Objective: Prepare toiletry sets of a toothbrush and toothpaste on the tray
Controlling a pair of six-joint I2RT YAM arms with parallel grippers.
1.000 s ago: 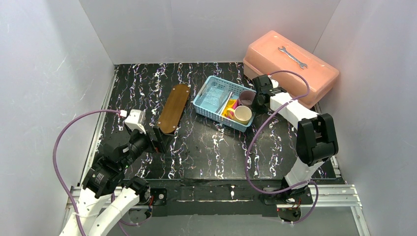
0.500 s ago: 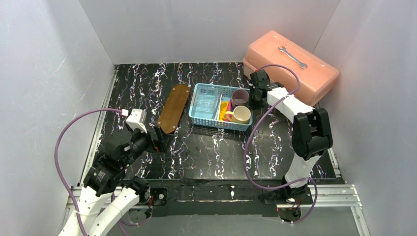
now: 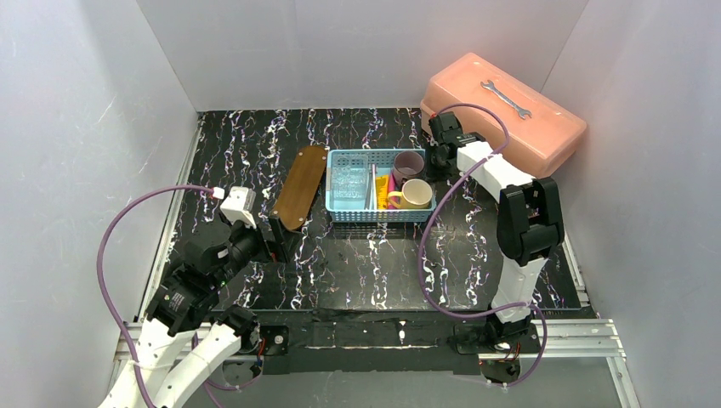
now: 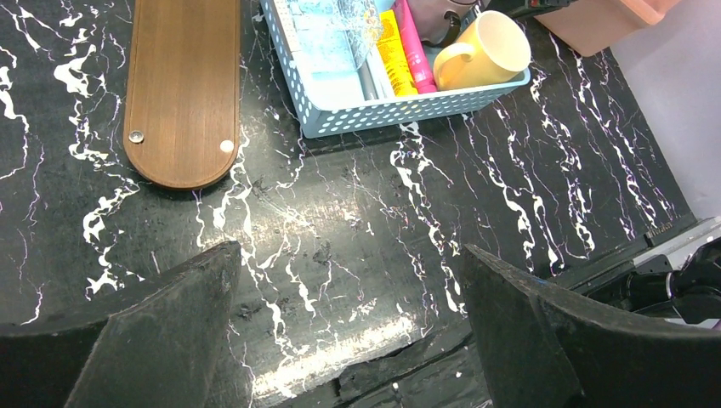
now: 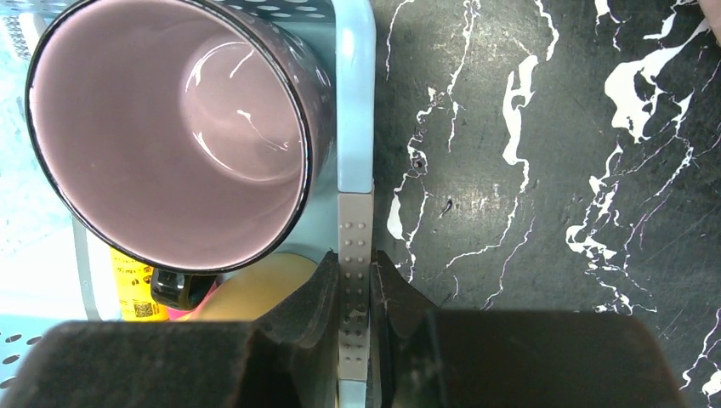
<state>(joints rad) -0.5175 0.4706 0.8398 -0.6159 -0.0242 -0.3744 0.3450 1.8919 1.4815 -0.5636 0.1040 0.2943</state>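
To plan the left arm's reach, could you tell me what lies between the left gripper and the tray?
Only bare table: the left wrist view shows nothing lying between the left gripper and the near end of the tray.

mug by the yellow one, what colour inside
Pale pink inside, dark outside; the mug shows best in the right wrist view.

**Bright, diffuse light from above**

Top view: we log even light; the basket [image 3: 378, 214] drops a thin shadow toward 6 o'clock. Left wrist: table [image 4: 315, 357] glare at 6 o'clock, left gripper [image 4: 350, 255] dark, soft. Right wrist: mug [image 5: 170, 127] glints, right gripper [image 5: 355, 259] blurred.
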